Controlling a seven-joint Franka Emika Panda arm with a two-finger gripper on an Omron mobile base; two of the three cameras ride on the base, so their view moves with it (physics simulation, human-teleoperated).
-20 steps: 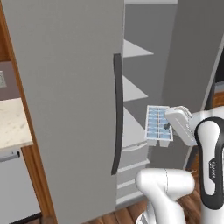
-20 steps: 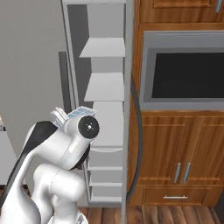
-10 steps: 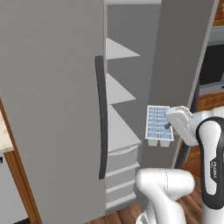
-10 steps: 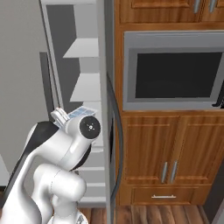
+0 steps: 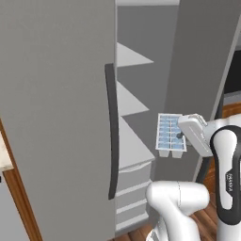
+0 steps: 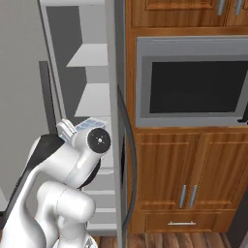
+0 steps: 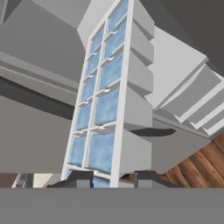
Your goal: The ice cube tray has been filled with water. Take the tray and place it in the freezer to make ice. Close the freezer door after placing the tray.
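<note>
My gripper (image 5: 180, 136) is shut on one end of the ice cube tray (image 5: 169, 134), a white tray with two rows of pale blue water cells. It holds the tray in the air in front of the open freezer (image 5: 134, 108), level with its lower shelf. In the hand view the tray (image 7: 109, 100) stretches away from my gripper (image 7: 113, 178), a dark fingertip on each side of its near end. The tray (image 6: 91, 124) peeks out above the white hand in the right base view. The freezer door (image 5: 197, 61) stands open to the right, seen edge-on (image 6: 115, 97) from the other side.
The fridge's other grey door (image 5: 56, 117) is shut on the left, with a dark bar handle (image 5: 110, 132). White drawers (image 5: 134, 183) fill the freezer's lower part. A built-in oven (image 6: 193, 82) and wooden cabinets (image 6: 193, 179) stand right of the open door.
The whole picture has shifted and grown: the base has driven closer to the fridge. The tray stays gripped in the same pose relative to the arm.
</note>
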